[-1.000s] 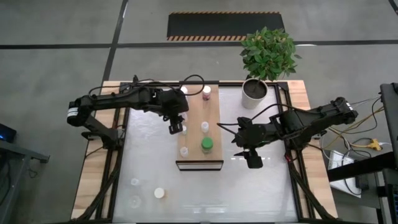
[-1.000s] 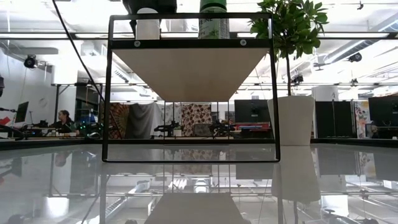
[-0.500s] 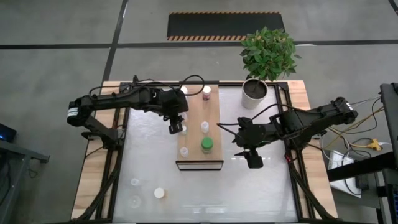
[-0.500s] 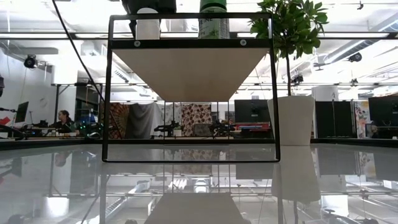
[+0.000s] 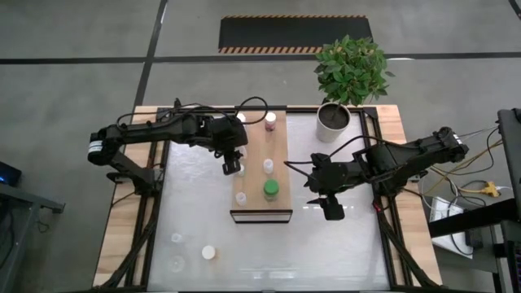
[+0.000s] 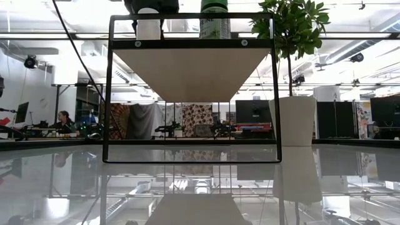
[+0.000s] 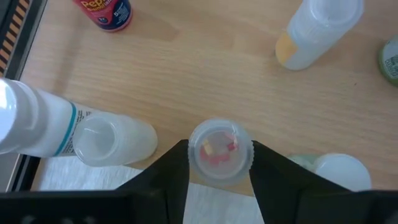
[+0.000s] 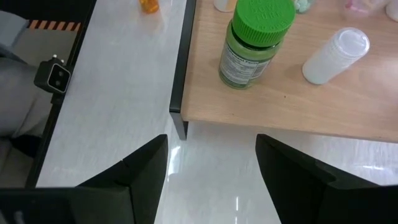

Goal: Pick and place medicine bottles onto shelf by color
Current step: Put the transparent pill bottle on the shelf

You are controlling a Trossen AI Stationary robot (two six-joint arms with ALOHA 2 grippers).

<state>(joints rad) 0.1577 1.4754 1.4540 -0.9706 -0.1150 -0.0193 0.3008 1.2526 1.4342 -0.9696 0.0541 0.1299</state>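
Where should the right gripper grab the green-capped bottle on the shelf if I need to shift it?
Grip the green-capped bottle on its labelled body just below the cap, coming from the shelf's open right edge nearest the right gripper. It stands upright, and the cap is no wider than the body, giving no lip against slipping. The white-capped bottle stands close on one side, so keep the fingers clear of it.

shelf [image 5: 278, 167]: light wood, raised | green-capped bottle [image 5: 270, 190]: upright, front | clear bottle [image 7: 221, 151]: between left gripper's fingers, left edge
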